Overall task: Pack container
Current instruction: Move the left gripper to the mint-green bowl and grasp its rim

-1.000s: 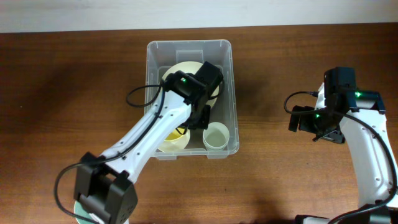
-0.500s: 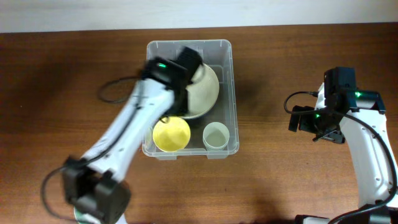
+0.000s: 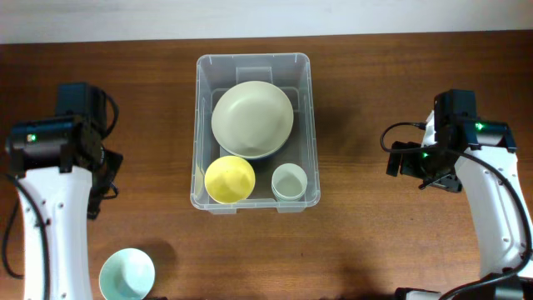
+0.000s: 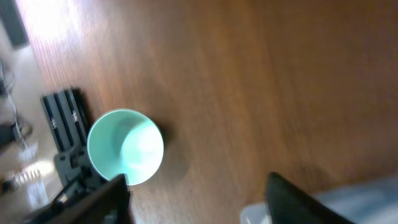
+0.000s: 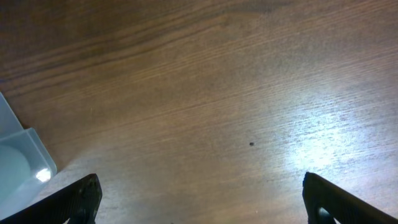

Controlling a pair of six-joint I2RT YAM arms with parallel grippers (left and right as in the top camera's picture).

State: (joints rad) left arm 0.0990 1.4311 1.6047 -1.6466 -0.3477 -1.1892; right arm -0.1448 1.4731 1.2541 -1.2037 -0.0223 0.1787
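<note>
The left hand [image 4: 198, 180] hangs over bare surface [image 3: 366, 242] at the left, its fingers spread wide with nothing between them. Below it, near the front edge, a pale teal cup [image 3: 127, 273] stands upright and outside the bin. At centre sits the container [image 3: 254, 57], holding a large pale green bowl [image 3: 252, 119] toward the back, a yellow bowl [image 3: 230, 179] at front left and a small white cup [image 3: 289, 181] at front right. Well to its right, the right hand [image 5: 200, 180] is likewise wide open and empty over plain wood.

The teal cup looks like the last piece to pack, and I judge two hazards. It stands close to the surface's edge and to the arm's own base, so a careless approach could knock it over or off. Free floor in the container is scarce, so the cup may land on a bowl's rim and tip.

No brand or writing is legible anywhere.
</note>
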